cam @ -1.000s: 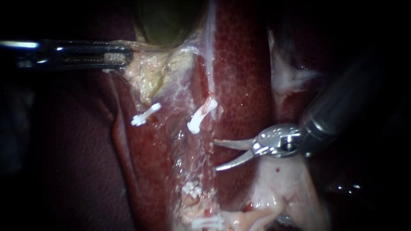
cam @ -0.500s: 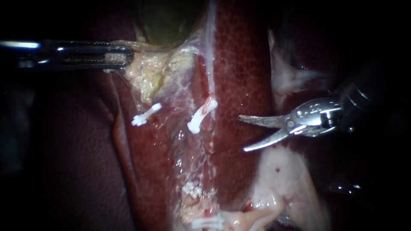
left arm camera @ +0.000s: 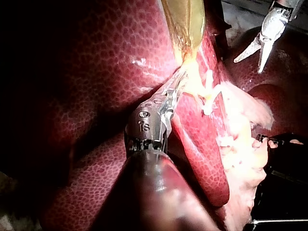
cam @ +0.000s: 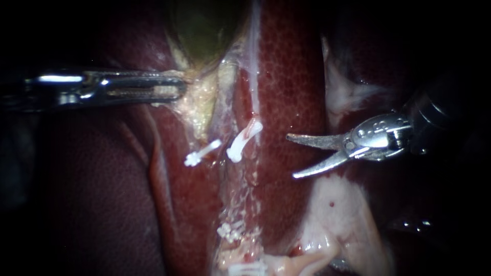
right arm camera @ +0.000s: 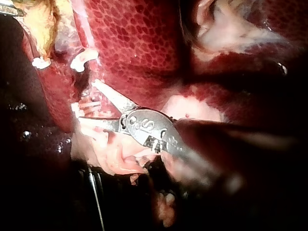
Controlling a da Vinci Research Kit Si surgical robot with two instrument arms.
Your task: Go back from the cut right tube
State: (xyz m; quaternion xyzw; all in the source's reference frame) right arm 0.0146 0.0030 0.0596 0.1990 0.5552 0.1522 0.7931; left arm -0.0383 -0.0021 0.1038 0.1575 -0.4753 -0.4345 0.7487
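My right instrument (cam: 291, 156) comes in from the right with its two curved blades open and nothing between them, over the liver (cam: 291, 76). It stands well to the right of the white clip (cam: 244, 139) on the upper stump of the cut right tube. A second white clip (cam: 202, 152) lies just left of that one. My left instrument (cam: 173, 90) is shut on pale yellow tissue at the base of the greenish gallbladder (cam: 202, 25). The left wrist view shows that grip (left arm camera: 175, 89). The right wrist view shows the open blades (right arm camera: 86, 100).
Two more white clips (cam: 230, 230) (cam: 248, 267) sit lower down on the frayed tissue strip. Pale fatty tissue (cam: 337, 214) lies under my right instrument. Dark red liver lobes (cam: 102, 194) fill the left side.
The right instrument drew back up and to the right, away from the clipped stump, then held still. The left instrument shifted right with its tissue, bringing the left clip close to the right one.
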